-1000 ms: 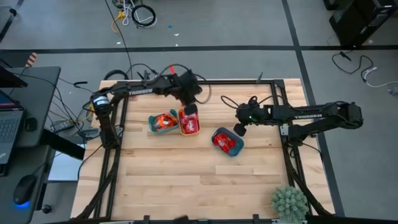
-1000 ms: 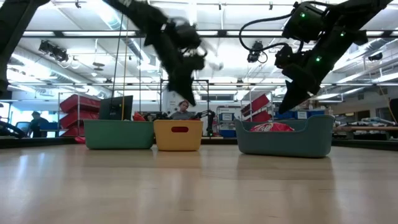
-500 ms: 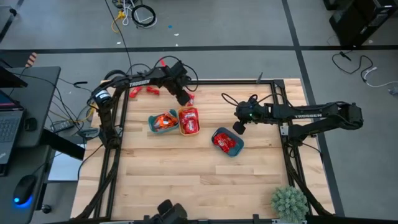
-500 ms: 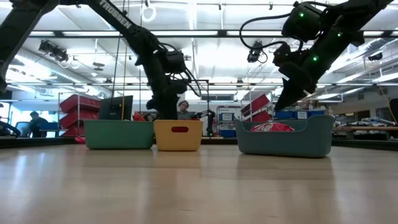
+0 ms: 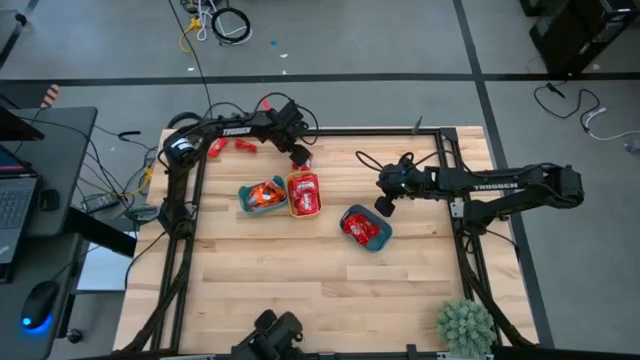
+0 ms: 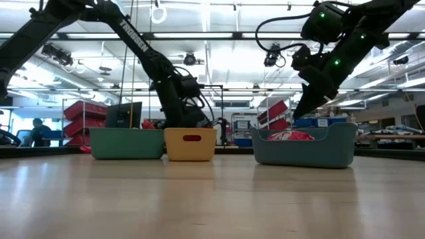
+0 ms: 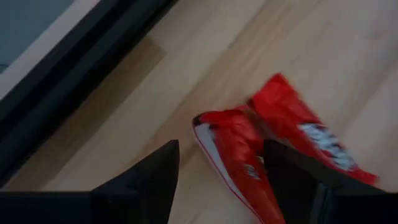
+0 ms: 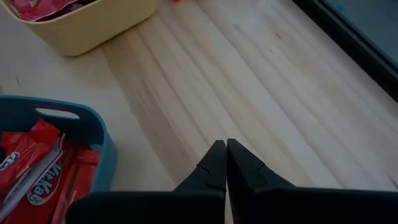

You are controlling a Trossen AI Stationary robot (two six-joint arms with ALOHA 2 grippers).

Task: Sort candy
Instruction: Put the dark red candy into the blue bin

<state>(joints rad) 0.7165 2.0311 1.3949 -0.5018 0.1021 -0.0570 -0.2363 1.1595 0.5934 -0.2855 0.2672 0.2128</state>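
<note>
Left wrist view shows the left gripper spread open over two red candies on the table behind the bowls; the right gripper hangs closed, empty

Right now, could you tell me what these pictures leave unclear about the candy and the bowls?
- Teal bowl and yellow bowl, low view: their walls hide the contents.
- Loose candy on the table, left wrist view: motion blur makes the wrapper print unreadable, and the open left gripper covers part of it.
- Candy in each bowl, high view: too small to count.
- Blue bowl, right wrist view: cut off by the picture's edge.
</note>
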